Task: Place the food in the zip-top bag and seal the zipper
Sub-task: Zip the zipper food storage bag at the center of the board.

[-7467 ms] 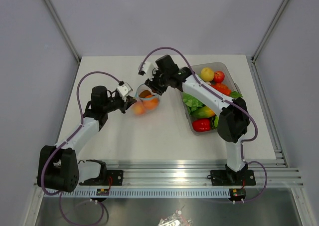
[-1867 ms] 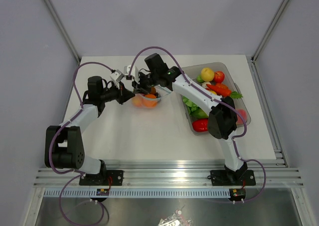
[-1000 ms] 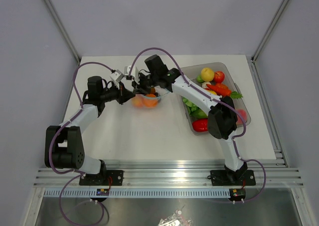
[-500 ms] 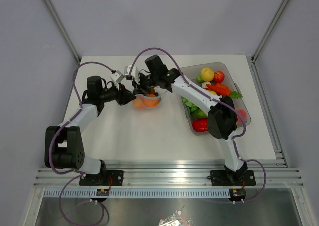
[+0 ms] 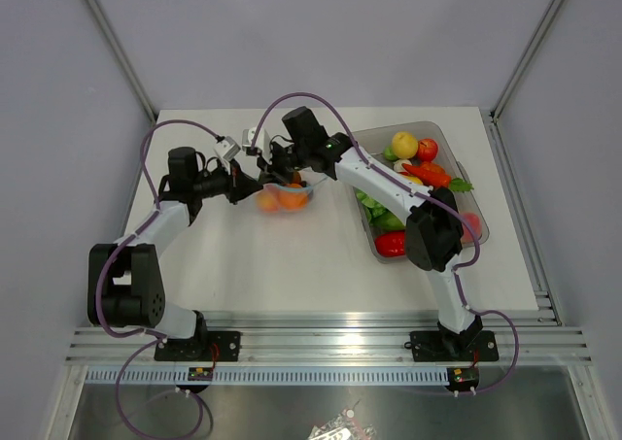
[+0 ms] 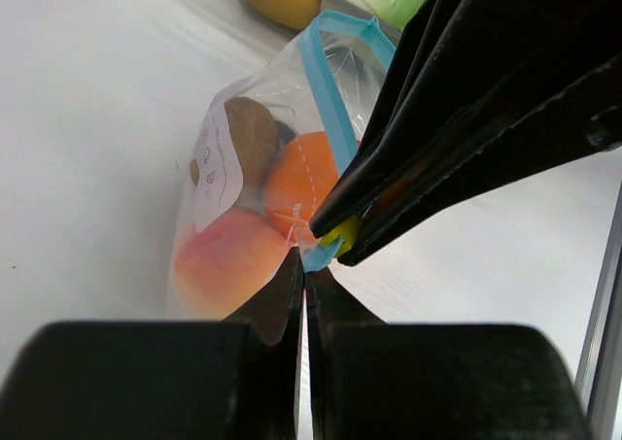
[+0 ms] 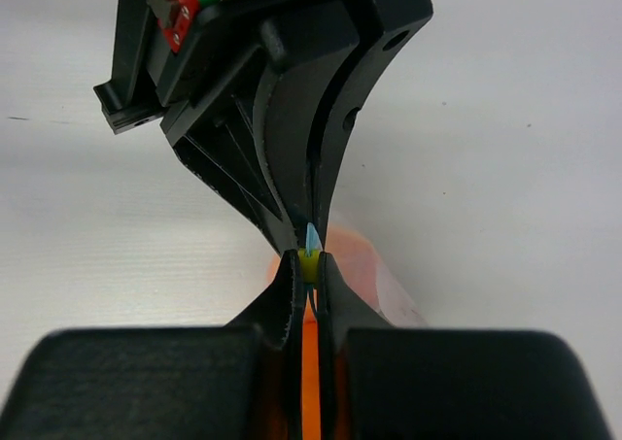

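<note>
Both pairs of jaws pinch shut on the zipper point(image 6: 328, 100) of the bag point(image 6: 219, 158), fruits point(image 6: 296, 183) inside, over the worktop's point(image 5: 292, 265) far half. If they pull apart, the thin strip may slip out and leave the mouth unsealed.

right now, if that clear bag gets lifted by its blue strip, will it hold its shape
Probably floppy: the zip-top bag is thin wrinkled film, so it would likely sag below the zipper. Likely bottom-heavy, since the peach and orange bulge inside it. The round fruit may shift and swing the bag.
</note>
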